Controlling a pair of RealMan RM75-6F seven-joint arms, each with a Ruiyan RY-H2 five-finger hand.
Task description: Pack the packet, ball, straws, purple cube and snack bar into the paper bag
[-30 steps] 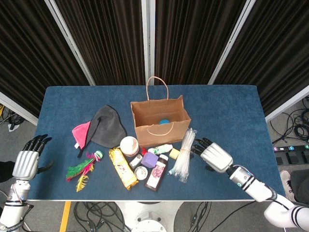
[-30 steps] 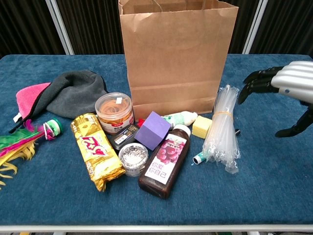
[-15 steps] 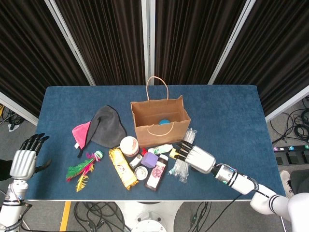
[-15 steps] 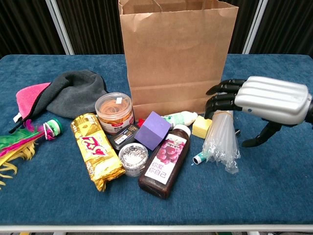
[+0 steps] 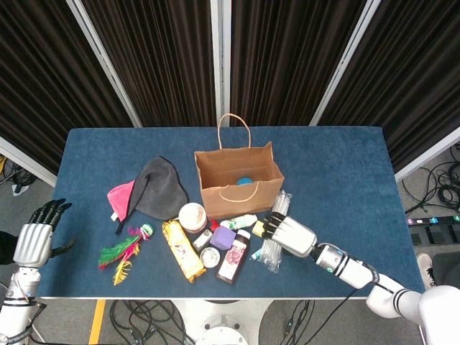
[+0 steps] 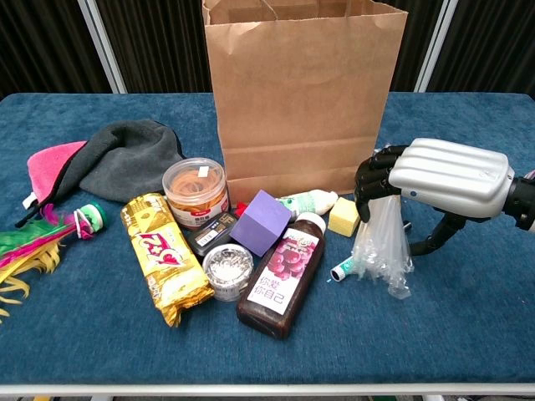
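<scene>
1. Reaching over the straws (image 6: pixel 380 242), the right robot hand (image 6: pixel 435 177) is curling its fingers onto the bundle's upper end; whether it is actually grasping, I cannot tell.
2. Lying just right of the paper bag (image 5: pixel 237 176), toward the worktop's front edge, the straws are waiting to be lifted into it.
3. Hanging released beyond the worktop's left edge, the left robot hand (image 5: pixel 34 237) is idling.
4. Needing a firm clench next, the bundle likely goes up over the bag's rim.

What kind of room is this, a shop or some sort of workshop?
Most likely a robot lab or recording booth, not a shop. A blue cloth-covered table stands before black curtains hung between metal posts, loose cables trail across the floor, and odd household items lie around a paper bag like test props.
</scene>
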